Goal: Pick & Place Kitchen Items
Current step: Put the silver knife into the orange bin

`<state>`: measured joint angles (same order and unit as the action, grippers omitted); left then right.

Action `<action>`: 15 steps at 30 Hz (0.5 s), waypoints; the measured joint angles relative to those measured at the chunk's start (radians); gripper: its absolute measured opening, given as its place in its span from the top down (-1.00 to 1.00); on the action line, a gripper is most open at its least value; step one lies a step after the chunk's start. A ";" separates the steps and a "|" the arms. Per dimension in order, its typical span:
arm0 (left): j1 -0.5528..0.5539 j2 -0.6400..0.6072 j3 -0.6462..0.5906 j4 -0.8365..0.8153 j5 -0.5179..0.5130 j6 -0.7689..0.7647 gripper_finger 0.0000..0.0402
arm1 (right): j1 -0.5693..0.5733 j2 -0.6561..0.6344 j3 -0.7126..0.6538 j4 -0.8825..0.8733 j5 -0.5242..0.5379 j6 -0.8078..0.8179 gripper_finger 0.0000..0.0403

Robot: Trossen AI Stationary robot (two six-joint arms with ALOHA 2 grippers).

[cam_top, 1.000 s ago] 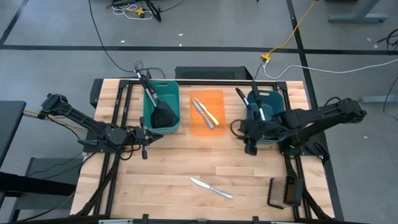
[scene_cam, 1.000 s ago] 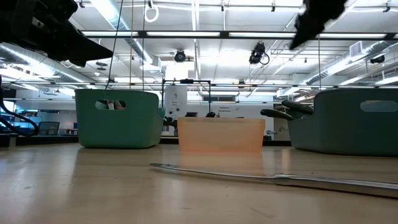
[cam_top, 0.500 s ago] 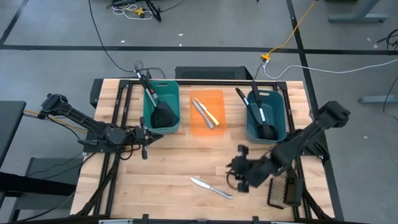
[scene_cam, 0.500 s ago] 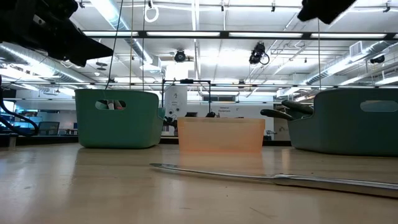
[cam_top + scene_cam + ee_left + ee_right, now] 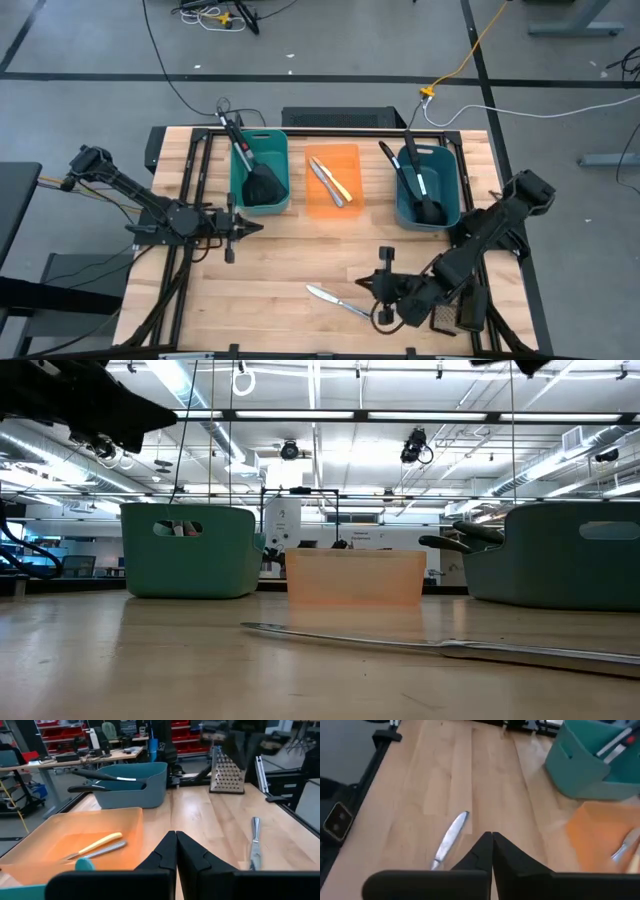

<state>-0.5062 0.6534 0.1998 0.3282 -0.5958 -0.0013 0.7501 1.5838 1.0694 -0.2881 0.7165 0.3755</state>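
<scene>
Worktop [image 5: 300, 250] carries teal tub [image 5: 262, 170] far left, orange tub [image 5: 334, 180] centre w/ two knives, blue tub [image 5: 428, 185] far right. Right pincer [image 5: 384, 290], fingers together, hovers just right of loose silver knife [image 5: 340, 300], near edge. Left pincer [image 5: 232, 228], also closed, waits near teal tub. Risk: descending w/o opening would shove the knife, it lies flat, hard to grip.

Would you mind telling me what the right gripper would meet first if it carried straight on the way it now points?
Most likely the silver knife lying loose on the table. The right gripper, fingers together, points at it from close by in the high view; it hovers well above the wood, so it may pass over the knife.
</scene>
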 joint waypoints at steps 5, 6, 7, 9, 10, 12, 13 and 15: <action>-0.076 0.106 0.070 0.009 -0.041 0.006 0.98 | 0.000 -0.164 -0.036 -0.005 -0.013 -0.110 0.92; -0.090 0.137 0.079 0.010 -0.061 0.003 0.98 | 0.000 -0.210 -0.062 0.025 -0.014 -0.142 0.93; -0.103 0.168 0.086 0.013 -0.078 0.000 0.98 | 0.000 -0.257 -0.097 0.067 -0.016 -0.176 0.94; -0.128 0.226 0.104 0.042 -0.090 -0.001 0.98 | 0.000 -0.356 -0.182 0.188 -0.043 -0.258 0.97; -0.138 0.252 0.112 0.054 -0.096 -0.002 0.98 | 0.000 -0.410 -0.235 0.241 -0.047 -0.283 0.97; -0.150 0.303 0.129 0.074 -0.100 -0.010 0.98 | -0.002 -0.514 -0.341 0.327 -0.050 -0.307 0.97; -0.155 0.325 0.131 0.092 -0.103 -0.009 0.98 | -0.004 -0.568 -0.395 0.357 -0.047 -0.310 0.97; -0.164 0.365 0.138 0.150 -0.108 0.024 0.99 | -0.006 -0.666 -0.490 0.408 -0.020 -0.313 0.97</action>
<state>-0.6706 1.0186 0.3374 0.4785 -0.7037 0.0230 0.7442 0.9180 0.5792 0.1199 0.6961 0.0626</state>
